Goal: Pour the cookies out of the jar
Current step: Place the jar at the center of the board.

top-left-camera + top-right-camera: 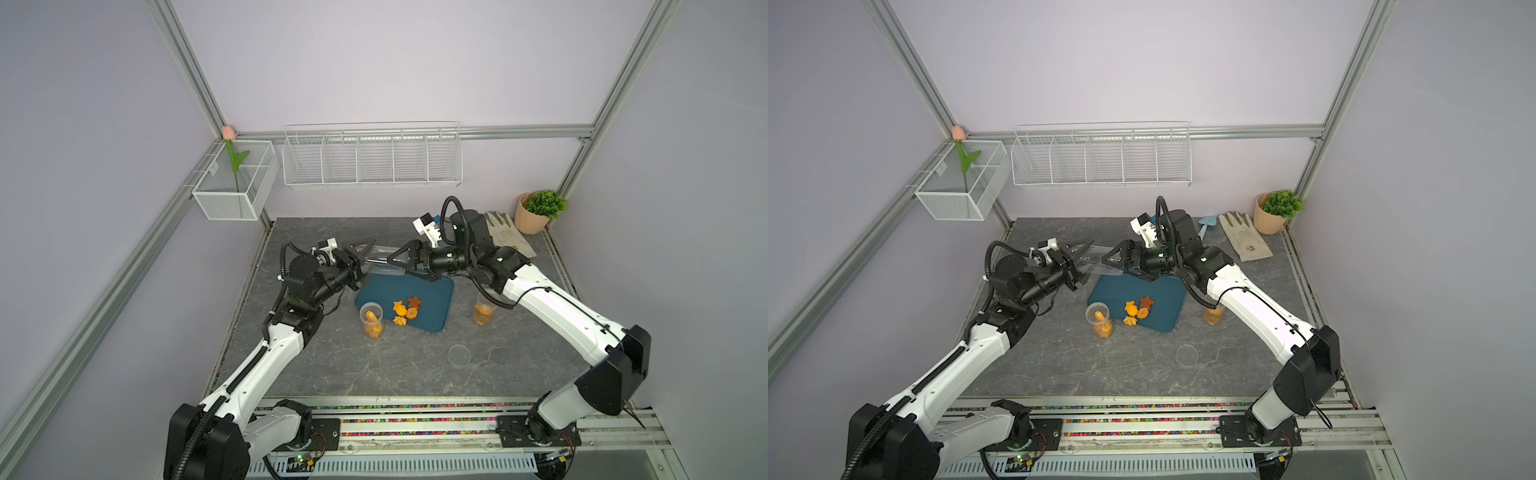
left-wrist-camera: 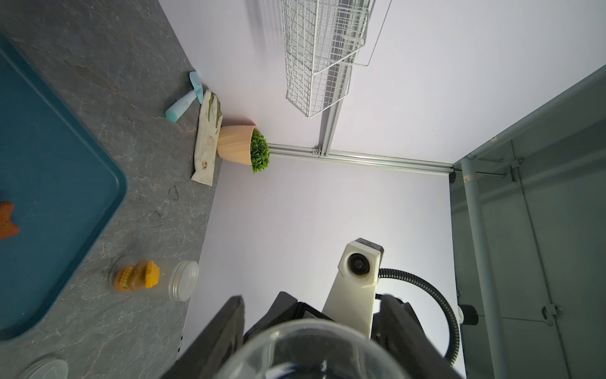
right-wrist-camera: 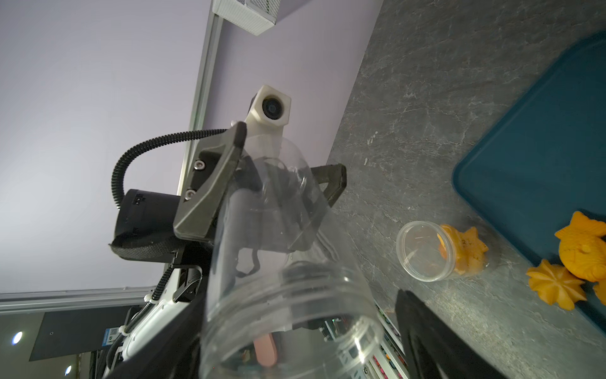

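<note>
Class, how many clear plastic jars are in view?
3. One empty jar sideways in the left gripper by the teal tray's far edge; one holding orange cookies at the tray's near-left corner; one right of the tray, partly behind the right arm.

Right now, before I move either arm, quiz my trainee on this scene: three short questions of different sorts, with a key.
1. True or false: the jar held above the tray is full.
2. Fill in: the ___ claw is clamped on that jar's base.
3. Pick one: the loose clear lid lies A) on the tray, B) on the table, C) in the wire rack.
Key: 1 false, it is empty; 2 left claw; 3 B.
</note>
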`<action>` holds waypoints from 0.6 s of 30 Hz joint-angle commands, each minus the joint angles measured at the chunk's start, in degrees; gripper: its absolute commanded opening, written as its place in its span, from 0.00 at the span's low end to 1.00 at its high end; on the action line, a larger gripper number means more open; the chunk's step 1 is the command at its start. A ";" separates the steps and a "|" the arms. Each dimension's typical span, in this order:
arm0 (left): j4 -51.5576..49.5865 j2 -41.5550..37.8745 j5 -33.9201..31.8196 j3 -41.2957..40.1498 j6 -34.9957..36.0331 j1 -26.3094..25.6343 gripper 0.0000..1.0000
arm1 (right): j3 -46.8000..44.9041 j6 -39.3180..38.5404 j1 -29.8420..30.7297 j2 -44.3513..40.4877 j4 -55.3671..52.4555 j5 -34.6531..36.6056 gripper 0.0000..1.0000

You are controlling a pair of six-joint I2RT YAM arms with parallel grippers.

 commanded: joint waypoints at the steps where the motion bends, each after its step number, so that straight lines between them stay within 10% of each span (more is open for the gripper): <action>1: 1.67 -1.51 1.31 -0.77 -0.88 -0.17 0.61 | -0.14 -0.17 -0.16 0.03 -3.65 3.19 0.88; 18: 0.79 -3.08 1.37 -1.12 -0.88 -0.25 0.61 | -2.27 6.50 0.58 1.62 9.22 -5.00 0.92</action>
